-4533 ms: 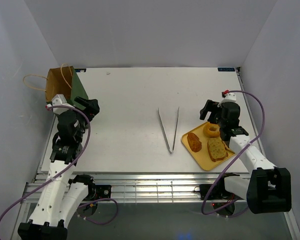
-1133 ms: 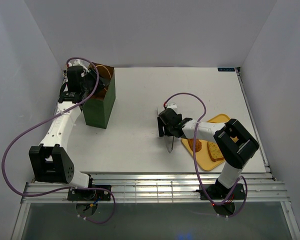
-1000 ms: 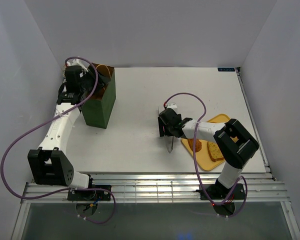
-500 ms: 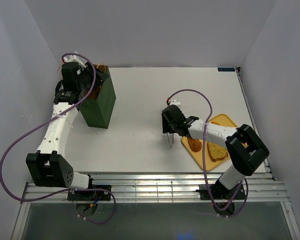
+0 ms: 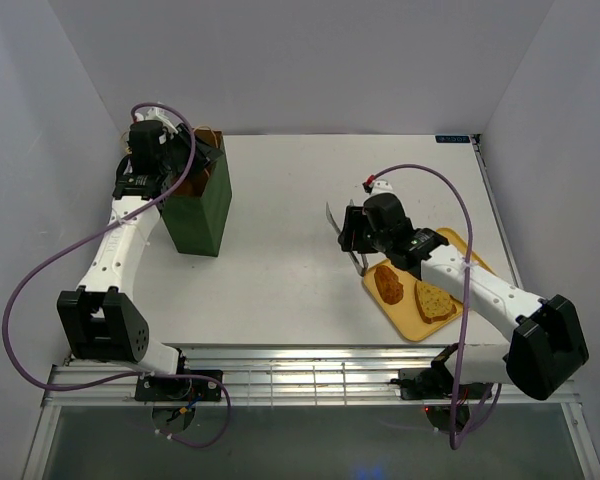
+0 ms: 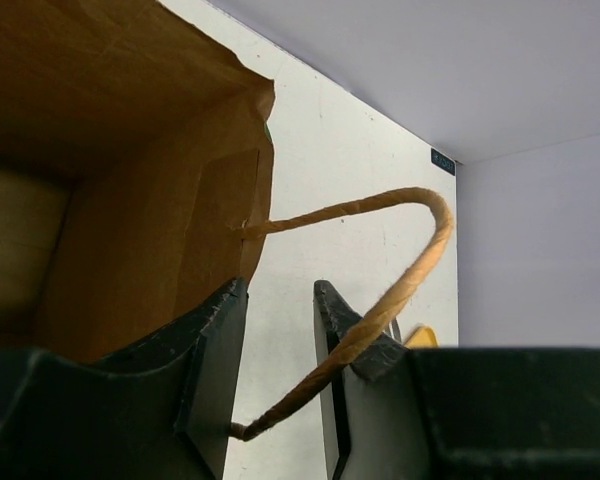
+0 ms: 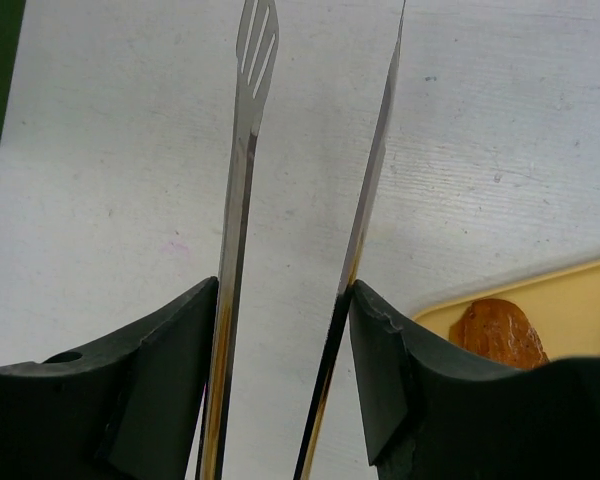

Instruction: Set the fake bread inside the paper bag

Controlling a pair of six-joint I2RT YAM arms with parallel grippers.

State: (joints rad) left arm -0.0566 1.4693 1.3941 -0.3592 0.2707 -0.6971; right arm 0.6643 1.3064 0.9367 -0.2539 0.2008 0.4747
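Metal tongs (image 7: 242, 200) are being pinched by the right pincer (image 7: 285, 292) beside the tray (image 7: 580, 300) of fake bread (image 7: 498, 335); the left pincer (image 6: 280, 290) is hovering spread around the paper bag's (image 6: 130, 200) cord handle (image 6: 420, 260).

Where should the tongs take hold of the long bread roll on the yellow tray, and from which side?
Pinch the roll across its narrow middle, one tip of the tongs on each long side, coming straight down from above. It lies flat on the yellow tray with the slice close beside it, so a sideways approach would probably be cramped.
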